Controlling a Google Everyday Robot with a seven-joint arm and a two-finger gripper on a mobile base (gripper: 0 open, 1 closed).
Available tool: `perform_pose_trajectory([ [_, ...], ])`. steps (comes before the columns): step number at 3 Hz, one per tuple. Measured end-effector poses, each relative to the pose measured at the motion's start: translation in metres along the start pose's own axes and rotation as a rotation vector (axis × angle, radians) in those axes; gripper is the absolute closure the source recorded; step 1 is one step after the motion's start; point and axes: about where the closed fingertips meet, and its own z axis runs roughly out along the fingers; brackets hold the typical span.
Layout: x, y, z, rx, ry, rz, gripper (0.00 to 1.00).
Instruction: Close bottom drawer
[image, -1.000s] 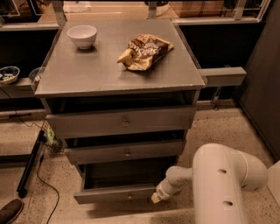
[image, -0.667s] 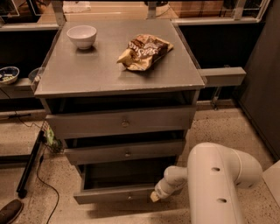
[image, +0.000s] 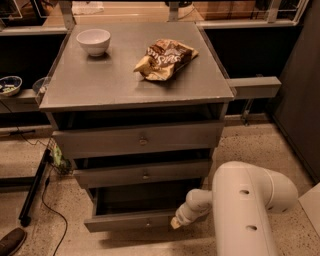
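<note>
The bottom drawer (image: 131, 220) of the grey cabinet stands pulled out, its dark inside showing above a narrow front panel with a small centre knob. My gripper (image: 176, 223) sits at the right end of that front panel, low on the white arm (image: 240, 205), touching or very near it. The middle drawer (image: 142, 173) and top drawer (image: 140, 140) sit further in, each slightly proud of the cabinet.
On the cabinet top (image: 100, 85) rest a white bowl (image: 93, 41) and a brown snack bag (image: 164, 59). A black stand and cable (image: 35, 187) lie on the floor at left, a shoe (image: 11, 241) at bottom left. A dark wall panel (image: 300, 100) stands at right.
The arm has shifted slightly left toward the drawer front. The bottom drawer looks about as far out as before.
</note>
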Motion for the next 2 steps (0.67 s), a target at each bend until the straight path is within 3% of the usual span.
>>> perform_pose_trajectory([
  [2, -0.018, 0.0, -0.004, 0.012, -0.028, -0.023, 1.0],
])
